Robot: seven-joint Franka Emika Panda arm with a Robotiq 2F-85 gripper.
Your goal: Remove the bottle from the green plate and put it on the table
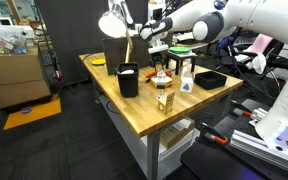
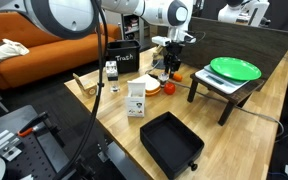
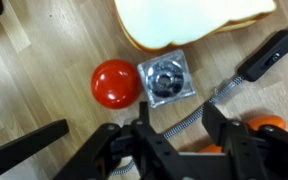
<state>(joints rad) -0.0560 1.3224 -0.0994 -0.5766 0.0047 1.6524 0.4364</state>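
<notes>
Gripper (image 3: 174,145): jaws spread, holding nothing, above the bottle (image 3: 166,80)
Bottle: upright on table (image 3: 44,60), just beside red ball (image 3: 116,84)
Green plate (image 2: 234,68): on a stand (image 2: 224,100), well apart from bottle

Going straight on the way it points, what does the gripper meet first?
The gripper would likely meet the metal-capped square bottle beside the red ball; depth is unclear, possibly bare table.
</notes>
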